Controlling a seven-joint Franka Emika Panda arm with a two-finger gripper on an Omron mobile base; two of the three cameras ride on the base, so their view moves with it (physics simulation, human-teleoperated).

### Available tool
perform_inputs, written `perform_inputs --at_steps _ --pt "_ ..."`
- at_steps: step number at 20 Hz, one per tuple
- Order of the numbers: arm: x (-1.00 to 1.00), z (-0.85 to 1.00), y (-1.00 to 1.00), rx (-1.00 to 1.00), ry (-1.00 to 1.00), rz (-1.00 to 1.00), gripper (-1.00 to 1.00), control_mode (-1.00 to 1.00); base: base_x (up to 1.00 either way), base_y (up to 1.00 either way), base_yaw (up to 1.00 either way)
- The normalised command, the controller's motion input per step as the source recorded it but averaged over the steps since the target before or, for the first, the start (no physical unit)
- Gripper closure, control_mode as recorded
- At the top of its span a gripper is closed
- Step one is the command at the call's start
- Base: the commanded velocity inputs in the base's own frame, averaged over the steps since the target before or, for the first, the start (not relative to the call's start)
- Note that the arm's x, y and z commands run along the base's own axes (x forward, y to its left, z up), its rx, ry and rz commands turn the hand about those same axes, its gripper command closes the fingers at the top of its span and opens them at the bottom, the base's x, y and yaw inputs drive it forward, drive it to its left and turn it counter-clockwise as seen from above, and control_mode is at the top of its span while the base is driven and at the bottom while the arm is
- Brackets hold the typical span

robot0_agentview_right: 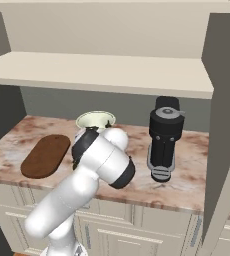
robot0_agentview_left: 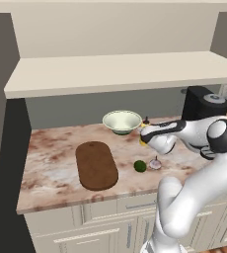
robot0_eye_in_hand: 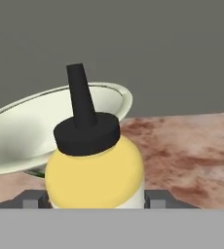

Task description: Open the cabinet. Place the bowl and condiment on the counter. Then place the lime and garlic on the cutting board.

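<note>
White glossy arm (robot0_agentview_left: 194, 197), rounded segments, dark grey joint bands; hand (robot0_agentview_left: 146, 136) white with black trim.

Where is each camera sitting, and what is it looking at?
Left base view: behind the arm's left, looking down at the counter, board, bowl, lime and garlic; the arm rises lower right.
Right base view: behind its right, facing the same counter; the arm rises lower left, beside a black appliance.
Hand view: on the hand, facing the yellow bottle between its fingers.
All three share the bowl and counter.
</note>
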Motion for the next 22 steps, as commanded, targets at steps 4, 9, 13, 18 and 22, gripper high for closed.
perform_inputs --at_steps 4,9,13,18,22 --pt "0.00 -0.42 -0.01 0.00 0.03 0.00 -1.00 -1.00 0.00 0.00 0.00" --pt "-0.01 -0.27 -0.10 0.04 0.00 0.00 -1.00 -1.00 0.00 0.00 0.00" --pt "-0.26 -0.04 -0.08 0.04 -0.05 0.00 -1.00 -1.00 0.00 0.00 0.00" --pt "-0.41 0.00 -0.02 0.02 -0.09 0.00 -1.00 -1.00 0.00 0.00 0.00" --pt "-0.18 0.03 0.00 0.00 -0.04 0.00 -1.00 -1.00 0.00 0.00 0.00"
